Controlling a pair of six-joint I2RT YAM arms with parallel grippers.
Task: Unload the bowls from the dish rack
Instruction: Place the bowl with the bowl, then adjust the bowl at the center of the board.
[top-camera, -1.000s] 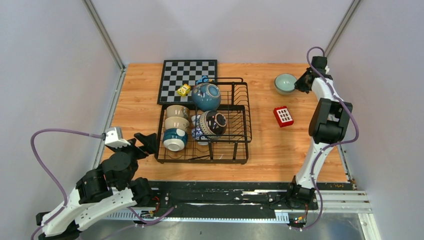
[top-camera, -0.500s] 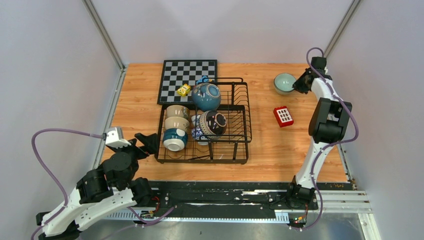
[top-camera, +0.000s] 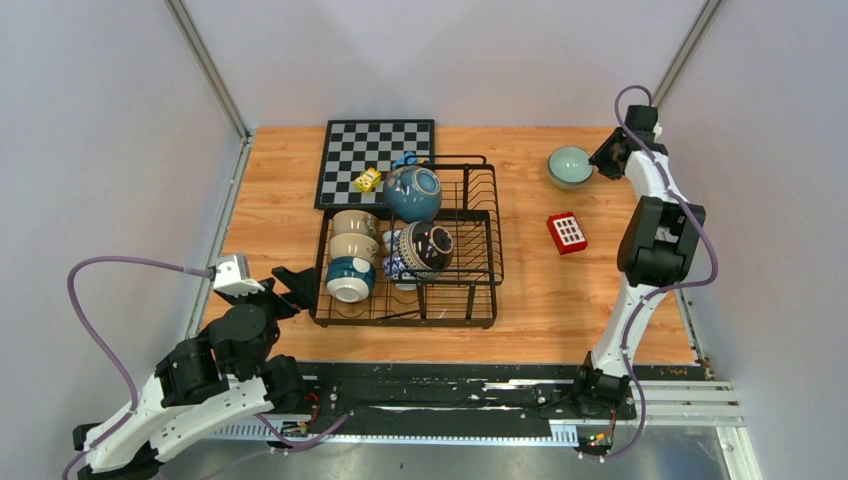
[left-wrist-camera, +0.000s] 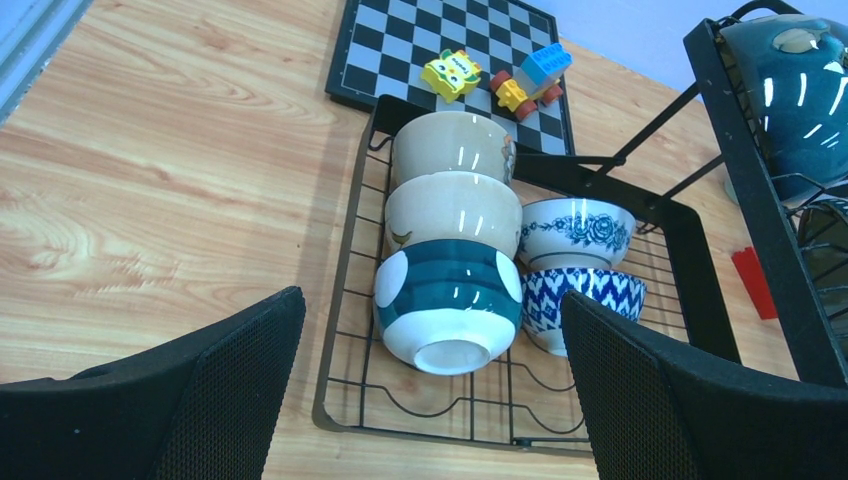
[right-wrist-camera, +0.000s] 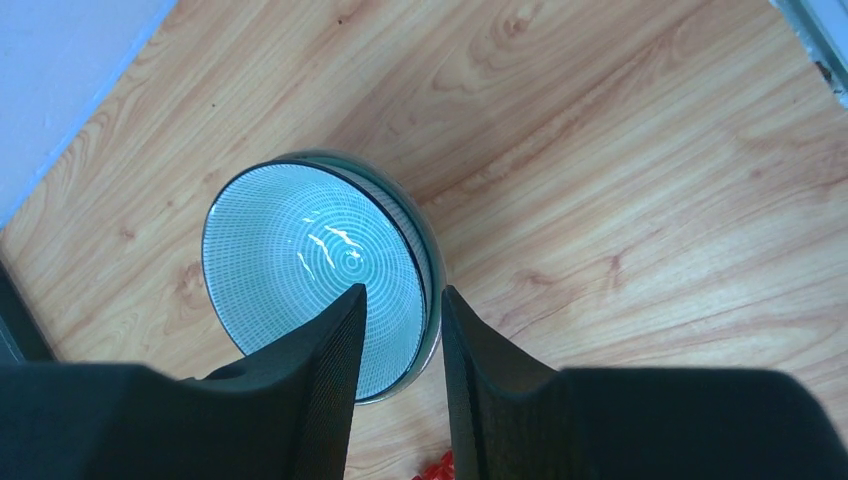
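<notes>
Moved: right gripper (right-wrist-camera: 400, 292) has parted and lifted slightly at the mint bowl (right-wrist-camera: 300, 260).
Right jaws: narrow gap, straddling that bowl's rim.
Mint bowl: upright on table (top-camera: 560, 300), right of dish rack (top-camera: 498, 250).
Left gripper (left-wrist-camera: 432, 300): wide, empty, near rack's near-left corner.
Rack: other bowls (left-wrist-camera: 448, 300) inside.

Top external: fixed high at the near edge, tilted steeply down, far enough to hold the whole light wood-grain surface (top-camera: 540, 300). Left wrist: low, close, facing away along the black wire dish rack (left-wrist-camera: 700, 280), left tool (left-wrist-camera: 432, 300) framing the view. Right wrist: nearly straight down, very near a pale mint ribbed ceramic bowl (right-wrist-camera: 310, 270), right tool (right-wrist-camera: 402, 292) in front. Top view shares the rack with left wrist, the bowl with right wrist.
</notes>
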